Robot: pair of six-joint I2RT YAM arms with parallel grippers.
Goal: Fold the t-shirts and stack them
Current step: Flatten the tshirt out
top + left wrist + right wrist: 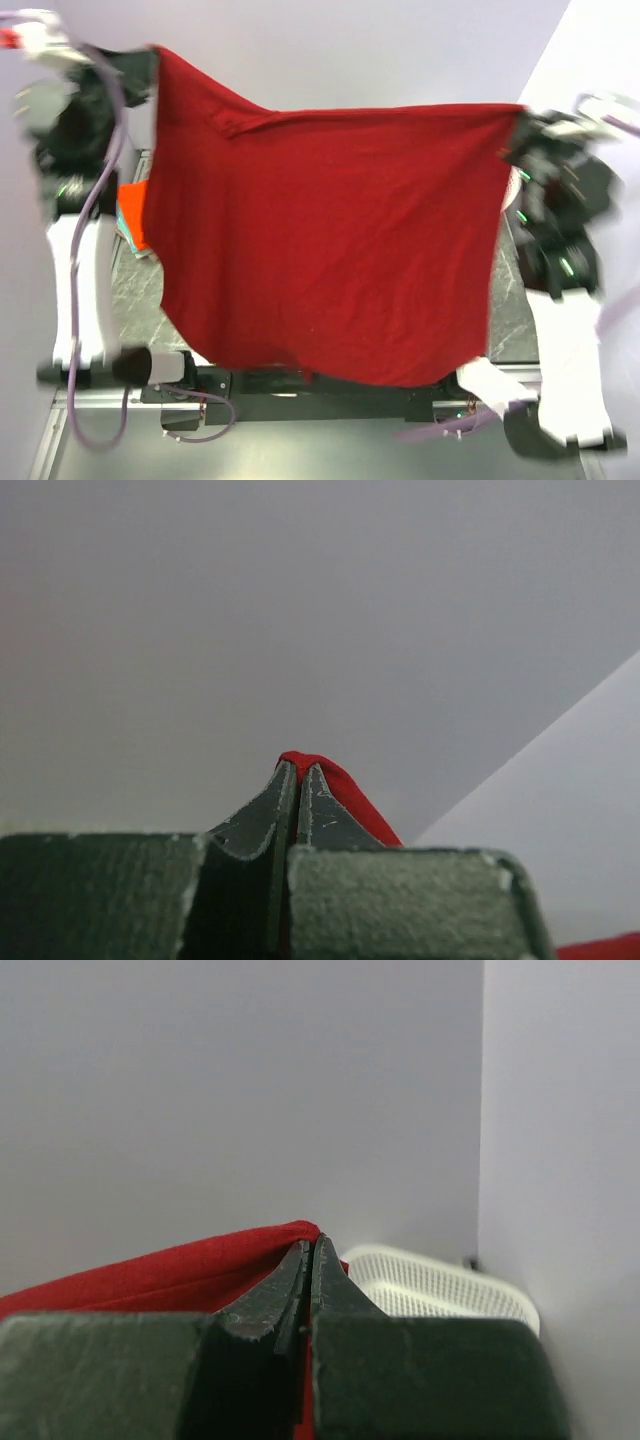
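The crimson t-shirt [330, 240] was held spread in the air across the middle of the frame, above the table [140, 300], its upper corners clamped by the left fingers [265, 815] and right fingers [270, 1300]. Spreading was judged in hand; lowering it flat would be called for next.

T-shirt [330, 250] spread between left jaws and right jaws, second shirt [132, 215] below its left edge
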